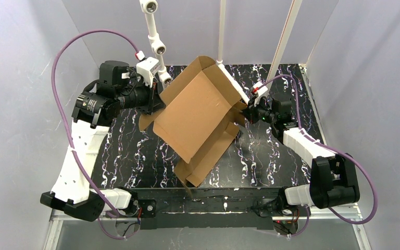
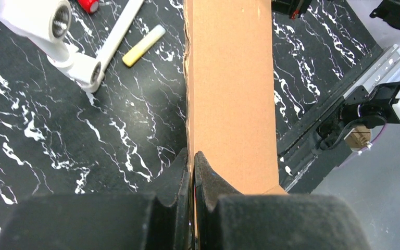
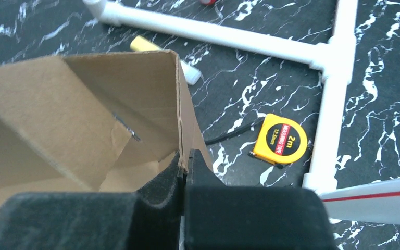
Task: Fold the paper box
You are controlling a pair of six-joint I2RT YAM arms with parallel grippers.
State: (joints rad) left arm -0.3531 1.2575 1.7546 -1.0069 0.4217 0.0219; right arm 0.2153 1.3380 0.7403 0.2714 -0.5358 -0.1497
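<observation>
Seen from above, a plain brown corrugated paper box (image 1: pixel 198 112), half-formed with its flaps splayed, hangs tilted over the middle of a black desk (image 1: pixel 130 151) veined with white like marble. The left claw (image 1: pixel 156 101) pinches the box's left edge and the right claw (image 1: pixel 246 111) pinches its right wall.

In the left wrist view, matte black fingers (image 2: pixel 208 177) press together on a thin cardboard edge, and a smooth flat panel stretches away from them. A pale yellow stick (image 2: pixel 143 45) lies beside a white tube frame (image 2: pixel 91 67).

In the right wrist view, black fingers clamp an upright wall by a creased corner. A yellow tape measure (image 3: pixel 280 140) marked 2m lies near the tube frame.
</observation>
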